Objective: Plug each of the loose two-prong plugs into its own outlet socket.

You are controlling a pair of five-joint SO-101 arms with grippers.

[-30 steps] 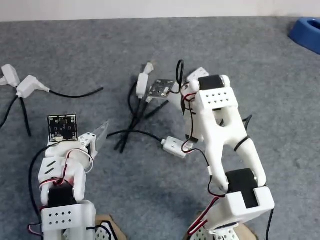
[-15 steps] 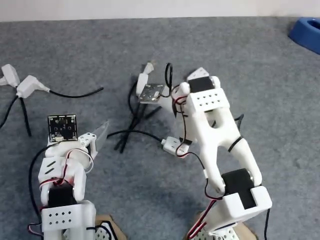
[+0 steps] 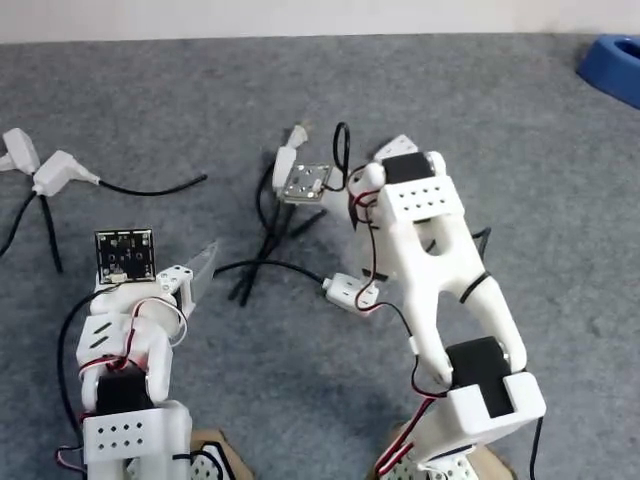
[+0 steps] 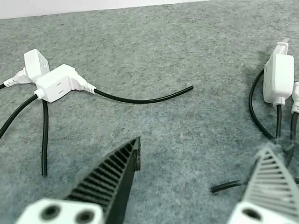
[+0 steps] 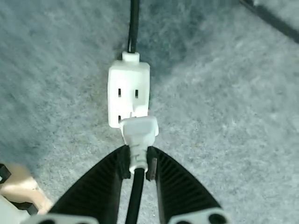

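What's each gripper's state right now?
Left gripper: open, holding nothing.
Right gripper: closed on a plug, at an outlet socket.

Grey felt-like cloth table cover (image 5: 243,107), matt and fuzzy. Smooth white moulded-plastic outlet socket block (image 5: 129,93) and white plastic two-prong plug (image 5: 138,131), faintly glossy. Black rubbery cable (image 5: 134,23), smooth with slight sheen. Ribbed matt black plastic on the right gripper (image 5: 138,156); ribbed matt plastic, dark and pale grey, on the left gripper (image 4: 202,143). Matt white printed-plastic arm shells (image 3: 437,265). Glossy blue plastic container (image 3: 605,68)
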